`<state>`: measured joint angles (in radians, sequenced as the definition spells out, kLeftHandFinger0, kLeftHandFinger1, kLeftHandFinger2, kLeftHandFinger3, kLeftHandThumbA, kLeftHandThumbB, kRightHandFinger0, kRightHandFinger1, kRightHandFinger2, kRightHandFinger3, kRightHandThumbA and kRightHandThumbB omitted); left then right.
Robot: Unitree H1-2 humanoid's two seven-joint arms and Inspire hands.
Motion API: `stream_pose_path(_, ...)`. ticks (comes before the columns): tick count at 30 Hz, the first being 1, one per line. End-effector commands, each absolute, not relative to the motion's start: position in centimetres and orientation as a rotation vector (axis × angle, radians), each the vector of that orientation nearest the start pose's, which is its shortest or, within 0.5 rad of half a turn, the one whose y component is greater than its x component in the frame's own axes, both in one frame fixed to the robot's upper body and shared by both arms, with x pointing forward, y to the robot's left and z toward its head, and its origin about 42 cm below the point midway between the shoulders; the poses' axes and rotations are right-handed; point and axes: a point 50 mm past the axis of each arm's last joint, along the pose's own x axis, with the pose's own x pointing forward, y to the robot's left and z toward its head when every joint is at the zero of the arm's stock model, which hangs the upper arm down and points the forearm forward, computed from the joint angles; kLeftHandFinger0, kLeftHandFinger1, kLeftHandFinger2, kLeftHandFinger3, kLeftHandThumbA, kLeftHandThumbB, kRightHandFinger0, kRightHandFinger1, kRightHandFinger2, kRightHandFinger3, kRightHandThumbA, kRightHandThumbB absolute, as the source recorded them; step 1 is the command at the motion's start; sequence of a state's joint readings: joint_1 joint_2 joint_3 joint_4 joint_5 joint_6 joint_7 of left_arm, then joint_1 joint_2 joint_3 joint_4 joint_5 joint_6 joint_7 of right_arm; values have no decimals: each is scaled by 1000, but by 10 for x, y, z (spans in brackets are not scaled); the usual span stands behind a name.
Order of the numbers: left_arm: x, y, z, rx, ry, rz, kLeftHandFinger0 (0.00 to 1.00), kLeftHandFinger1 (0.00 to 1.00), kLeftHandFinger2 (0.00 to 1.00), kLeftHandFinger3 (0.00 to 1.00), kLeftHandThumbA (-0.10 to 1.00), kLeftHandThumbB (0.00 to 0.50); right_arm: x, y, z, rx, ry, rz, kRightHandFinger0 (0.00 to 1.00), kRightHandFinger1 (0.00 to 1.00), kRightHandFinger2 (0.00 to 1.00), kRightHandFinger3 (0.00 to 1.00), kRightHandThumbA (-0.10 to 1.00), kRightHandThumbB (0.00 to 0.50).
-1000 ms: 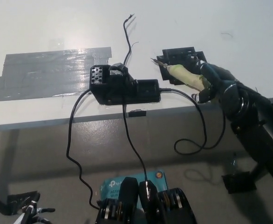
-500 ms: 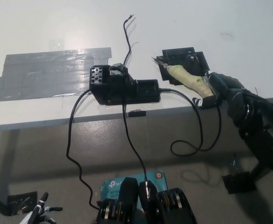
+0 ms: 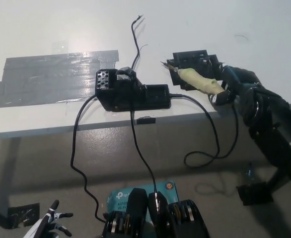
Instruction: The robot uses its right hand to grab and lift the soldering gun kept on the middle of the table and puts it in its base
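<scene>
The soldering gun (image 3: 197,80), with a pale yellow handle and a thin metal tip, lies across a patch of black tape (image 3: 191,61) at the table's right, tip pointing left. My black right hand (image 3: 240,84) is at the rear end of the handle, against it; its grip is hidden. A black cord (image 3: 216,144) runs from the handle's end and loops below the table edge. My white left hand (image 3: 48,225) rests low at the bottom left, away from the table, fingers apart and holding nothing.
A black box-shaped unit (image 3: 130,91) sits mid-table left of the black tape, with cables (image 3: 76,148) hanging over the front edge. Grey tape (image 3: 56,77) covers the table's left part. A thin wire (image 3: 134,34) trails toward the back.
My right hand slid back and down along the handle, then moved up and forward again. The soldering gun has stayed on the black tape. My left hand has risen slightly into view.
</scene>
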<state>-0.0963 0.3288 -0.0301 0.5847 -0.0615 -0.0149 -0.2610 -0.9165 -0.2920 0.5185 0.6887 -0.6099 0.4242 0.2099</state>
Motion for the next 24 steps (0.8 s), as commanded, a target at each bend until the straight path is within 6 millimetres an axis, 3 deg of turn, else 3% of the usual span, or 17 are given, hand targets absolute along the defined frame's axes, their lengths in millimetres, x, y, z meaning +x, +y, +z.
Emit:
stream_pose_path(1, 285, 337, -1, 218, 457, -216, 0, 53, 353, 713, 1000, 500, 533, -191, 239, -1313, 201, 207, 65, 134, 285, 1000, 475, 195)
stream_pose_path(3, 285, 337, -1, 219, 462, -217, 0, 69, 363, 718, 1000, 500, 530, -193, 237, -1326, 222, 218, 56, 115, 258, 1000, 462, 168)
stream_pose_path(6, 285, 334, -1, 218, 465, -228, 0, 60, 345, 709, 1000, 500, 530, -203, 224, -1383, 298, 254, 7, 86, 342, 1000, 434, 119)
stream_pose_path(7, 285, 334, -2, 224, 466, -233, 0, 66, 354, 720, 1000, 500, 529, -203, 222, -1382, 305, 262, 0, 11, 275, 1000, 402, 119)
stream_pose_path(8, 285, 334, -1, 233, 466, -236, 0, 74, 366, 730, 1000, 500, 528, -204, 218, -1393, 316, 272, 132, 199, 462, 1000, 392, 123)
stream_pose_path(10, 285, 332, -1, 242, 456, -252, 0, 71, 367, 724, 1000, 500, 525, -206, 211, -1413, 343, 299, 249, 382, 653, 1000, 403, 123)
stream_pose_path(11, 286, 331, -1, 244, 456, -254, 0, 69, 366, 718, 1000, 500, 525, -206, 209, -1413, 351, 309, 367, 539, 787, 1000, 446, 132)
stream_pose_path(12, 287, 331, -1, 244, 456, -255, 0, 69, 366, 717, 1000, 500, 524, -206, 209, -1413, 352, 309, 372, 549, 794, 1000, 452, 132)
stream_pose_path(13, 287, 330, -1, 242, 460, -257, 0, 68, 363, 715, 1000, 500, 523, -206, 207, -1408, 362, 315, 513, 681, 909, 1000, 524, 157)
stream_pose_path(14, 288, 330, -1, 240, 463, -257, 0, 67, 361, 716, 1000, 500, 522, -206, 205, -1403, 361, 317, 531, 690, 916, 1000, 543, 156)
stream_pose_path(15, 288, 329, -1, 246, 460, -263, 0, 65, 361, 722, 1000, 500, 522, -205, 202, -1403, 367, 319, 666, 819, 984, 1000, 576, 158)
stream_pose_path(17, 288, 329, -2, 251, 461, -268, 0, 70, 353, 728, 1000, 500, 522, -203, 201, -1400, 367, 322, 762, 892, 1000, 1000, 588, 154)
stream_pose_path(20, 288, 328, -2, 251, 462, -276, 0, 65, 343, 713, 1000, 500, 521, -199, 199, -1416, 356, 320, 625, 781, 980, 1000, 577, 129)
stream_pose_path(21, 289, 326, -1, 254, 462, -278, 0, 65, 338, 706, 1000, 500, 521, -199, 198, -1419, 374, 307, 125, 261, 570, 1000, 498, 105)
stream_pose_path(22, 289, 326, -1, 255, 462, -278, 0, 65, 336, 705, 1000, 500, 521, -199, 198, -1421, 381, 303, 5, 15, 363, 1000, 462, 84)
stream_pose_path(23, 289, 327, -1, 255, 463, -281, 0, 75, 343, 726, 1000, 500, 522, -198, 197, -1434, 397, 304, 0, 1, 231, 1000, 214, 36)
stream_pose_path(24, 289, 327, -2, 257, 465, -287, 0, 76, 344, 725, 1000, 500, 523, -197, 194, -1454, 427, 307, 0, 0, 163, 1000, -60, 59)
